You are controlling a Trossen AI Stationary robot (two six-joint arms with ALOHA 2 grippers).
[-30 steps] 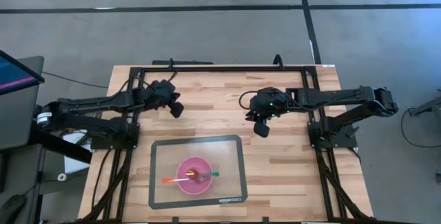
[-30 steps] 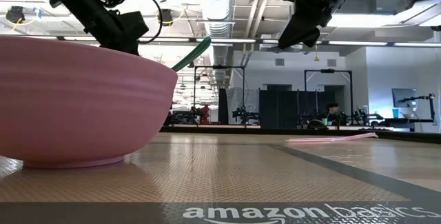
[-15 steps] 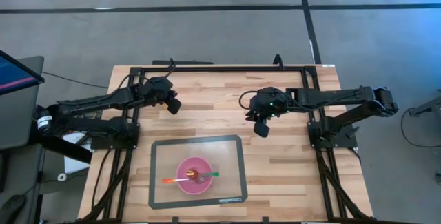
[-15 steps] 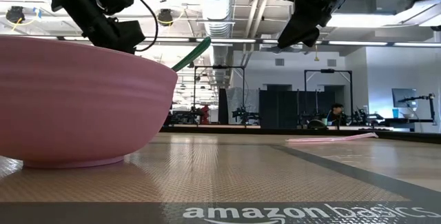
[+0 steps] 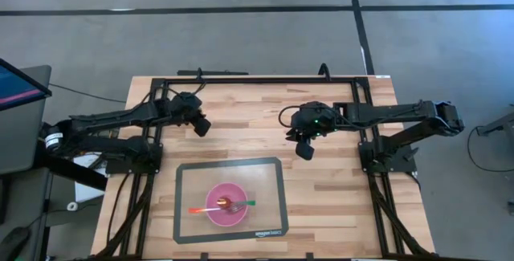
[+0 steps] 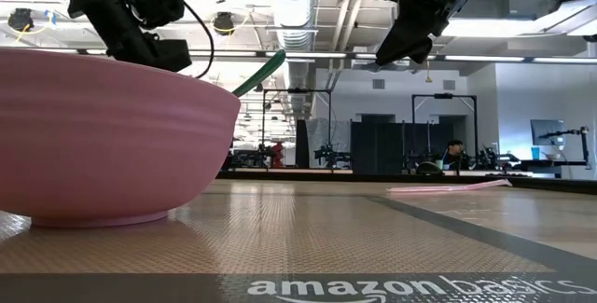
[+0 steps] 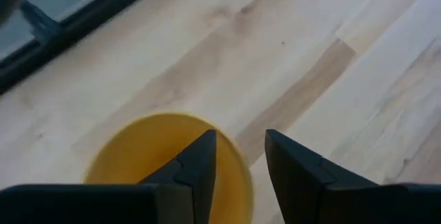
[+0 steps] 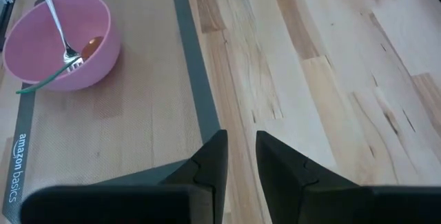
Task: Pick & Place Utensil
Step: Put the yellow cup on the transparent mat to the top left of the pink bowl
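A wooden table (image 5: 329,205) with a black frame stands on a grey floor (image 5: 241,40) crossed by dark lines. A grey-bordered tan mat (image 5: 189,213), printed "amazonbasics", lies flat on the table's near half; a yellow disc-shaped object (image 7: 148,151) rests on the wood near the table's far left part. A monitor (image 5: 18,84) sits beyond the table's left edge, and the low view shows an industrial room with ceiling ducts (image 6: 298,5) and dark equipment racks (image 6: 373,144).

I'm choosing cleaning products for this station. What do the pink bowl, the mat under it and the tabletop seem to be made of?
The pink bowl looks like matte plastic: opaque, uniform colour, no glare. The mat seems a flexible woven-mesh baking mat, probably silicone, with a dark border and printed logo. The tabletop looks like butcher-block wood: joined strips with visible grain.
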